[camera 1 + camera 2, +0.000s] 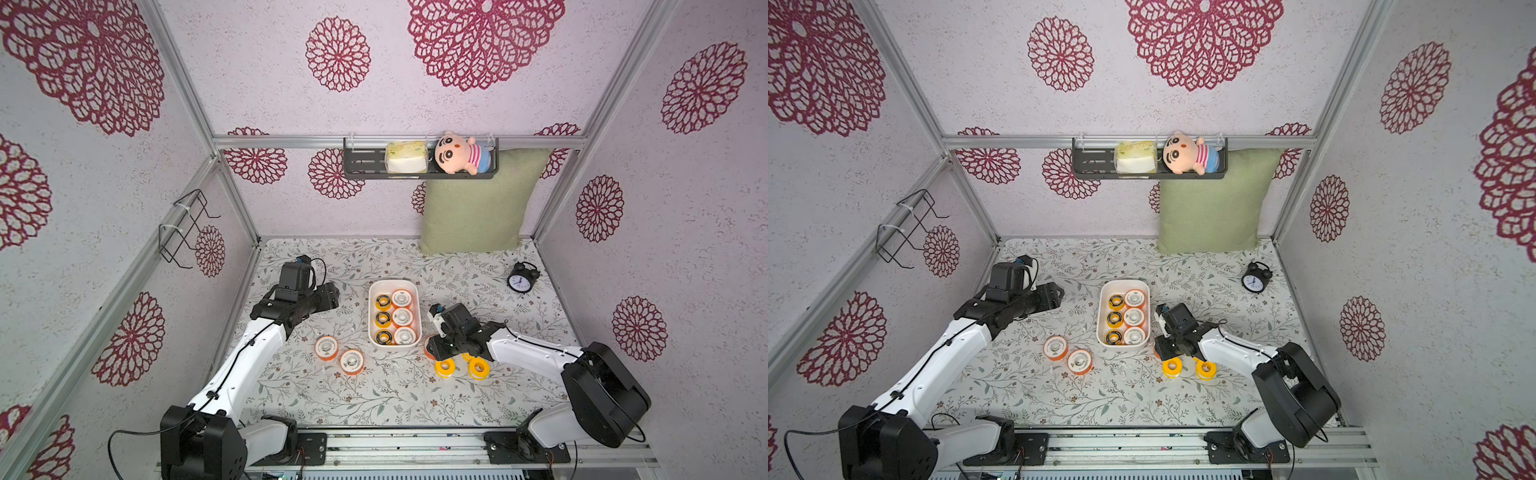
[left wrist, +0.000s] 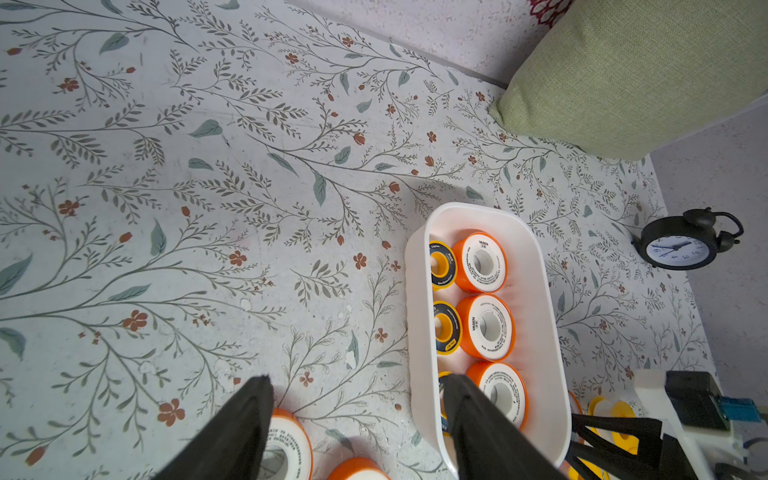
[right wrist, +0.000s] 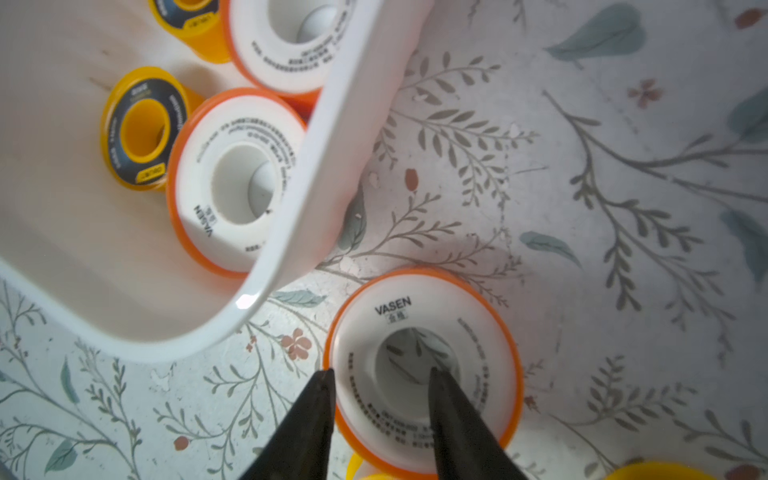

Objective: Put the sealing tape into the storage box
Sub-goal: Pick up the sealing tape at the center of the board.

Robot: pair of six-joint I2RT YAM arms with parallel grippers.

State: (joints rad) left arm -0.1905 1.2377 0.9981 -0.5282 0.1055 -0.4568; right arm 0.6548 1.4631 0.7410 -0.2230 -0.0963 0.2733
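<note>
In a top view, the storage box (image 1: pixel 395 284), holding six rolls of sealing tape (image 1: pixel 402 318), is seen on a floral tabletop (image 1: pixel 374 399) between rosette-papered walls (image 1: pixel 270 104). In the left wrist view, the left gripper (image 2: pixel 359 382) is spread wide, empty. In the right wrist view, the right gripper (image 3: pixel 382 374) is parted astride an orange roll (image 3: pixel 415 299) marked VASEN, just beside the box; a pinch cannot be told

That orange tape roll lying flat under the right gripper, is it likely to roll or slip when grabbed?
Lying flat, the orange roll probably won't roll unless tipped onto its edge. Its spool looks rigid, so it likely keeps shape. The glossy rim might slip from the narrow fingertips.
</note>
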